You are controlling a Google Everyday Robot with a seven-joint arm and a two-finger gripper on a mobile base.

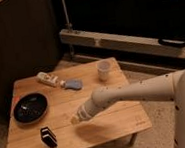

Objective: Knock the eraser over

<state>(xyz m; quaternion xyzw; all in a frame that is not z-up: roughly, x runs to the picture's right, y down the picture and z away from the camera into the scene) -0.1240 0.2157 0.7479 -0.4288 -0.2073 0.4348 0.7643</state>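
The gripper (75,119) hangs low over the near middle of the wooden table (122,118), at the end of a pale arm (138,90) that reaches in from the right. Whether it is spread or pressed together I cannot tell. It holds nothing that can be seen, and it is apart from every object on the table.

The eraser (48,136) stands to the left of the gripper and a little nearer, close to the table's near edge. It is a small black block with a pale stripe, still up on a narrow side, so the task is not yet done. The gripper's low height, level with the block, looks chosen for a sideways push: a sweep to the left and slightly nearward should tip it.

Farther left lies one black round dish (30,106), clear of that path. On the far side are one flat blue-grey object (73,84), one small pale packet (49,79) beside it, and one pale cup (103,70) farther right. There is one eraser, one arm and one gripper.
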